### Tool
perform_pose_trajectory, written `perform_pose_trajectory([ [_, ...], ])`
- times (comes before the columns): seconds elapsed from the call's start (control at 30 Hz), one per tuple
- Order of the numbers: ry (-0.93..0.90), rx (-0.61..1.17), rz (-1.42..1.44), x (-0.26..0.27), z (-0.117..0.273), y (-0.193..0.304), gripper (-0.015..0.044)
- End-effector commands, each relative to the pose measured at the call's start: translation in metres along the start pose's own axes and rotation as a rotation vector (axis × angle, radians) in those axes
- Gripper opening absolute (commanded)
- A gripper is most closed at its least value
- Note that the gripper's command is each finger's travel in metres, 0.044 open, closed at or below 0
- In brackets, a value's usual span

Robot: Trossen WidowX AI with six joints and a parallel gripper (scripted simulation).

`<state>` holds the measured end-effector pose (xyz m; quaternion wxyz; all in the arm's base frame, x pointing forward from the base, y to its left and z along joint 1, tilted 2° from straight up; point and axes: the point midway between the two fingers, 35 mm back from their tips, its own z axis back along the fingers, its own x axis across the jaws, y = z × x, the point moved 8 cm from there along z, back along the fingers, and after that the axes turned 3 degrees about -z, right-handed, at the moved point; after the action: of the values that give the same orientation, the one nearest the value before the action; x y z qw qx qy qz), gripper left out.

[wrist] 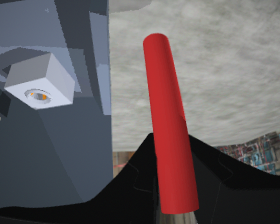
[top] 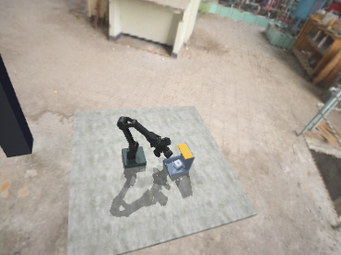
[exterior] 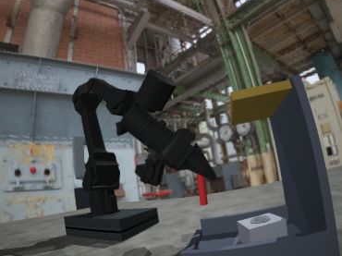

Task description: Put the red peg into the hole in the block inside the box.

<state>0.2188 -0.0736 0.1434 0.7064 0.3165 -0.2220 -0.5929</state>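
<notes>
The gripper (top: 169, 155) (exterior: 213, 178) (wrist: 170, 135) is shut on the red peg (exterior: 202, 193) (wrist: 167, 110). The peg points down from the fingertips, close to upright, its lower end in the air; it cannot be made out in the top view. Gripper and peg are outside the box (top: 190, 165) (exterior: 307, 167) (wrist: 65, 160), beside its open side and below roof height. The yellow roof (top: 185, 151) (exterior: 261, 103) juts from the back wall. The white block (top: 178, 164) (exterior: 262, 230) (wrist: 42, 89) sits on the box floor under it, its round hole (exterior: 260, 219) (wrist: 38, 95) empty.
The box's low side wall (exterior: 222, 223) stands beside the block. The tall back wall stands behind the block, on the far side from the gripper. The arm's dark base (top: 134, 157) (exterior: 111, 223) stands on the grey table (top: 101, 134) away from the box.
</notes>
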Motion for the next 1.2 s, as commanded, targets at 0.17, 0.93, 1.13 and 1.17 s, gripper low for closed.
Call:
perform_pose_trajectory([
  [0.17, -0.028, 0.013, -0.016, 0.019, -0.001, 0.007, 0.0000],
  [0.93, -0.096, 0.018, -0.080, 0.069, -0.006, 0.007, 0.0000],
  [1.13, -0.114, 0.019, -0.096, 0.082, -0.007, 0.005, 0.0000],
  [1.17, -0.117, 0.020, -0.099, 0.085, -0.007, 0.005, 0.0000],
])
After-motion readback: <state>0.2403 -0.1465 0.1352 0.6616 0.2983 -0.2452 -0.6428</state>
